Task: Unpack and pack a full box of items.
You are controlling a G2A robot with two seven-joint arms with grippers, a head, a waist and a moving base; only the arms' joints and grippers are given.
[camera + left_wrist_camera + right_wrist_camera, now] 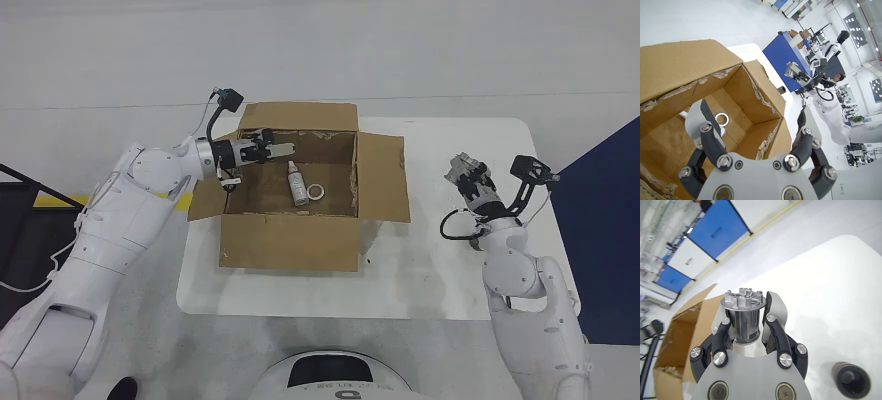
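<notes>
- Working at a white table [425, 275], pale workshop floor around.
- Standing open mid-table: cardboard box [290, 243], flaps spread.
- Hovering over the box's left wall: left gripper [753, 107], spread wide, empty.
- Clamping a metal hub [743, 298] by its barrel, above the table right of the box: right gripper [745, 308]; probably heavy, stiff, slick.
- Lying on the box floor: spray bottle [298, 183], likely light, best taken across the body; tape ring [317, 192] beside it.

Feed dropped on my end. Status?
Left gripper open over box. Right gripper shut on metal part over table. Bottle, ring in box. Dark cylinder loose on table.
</notes>
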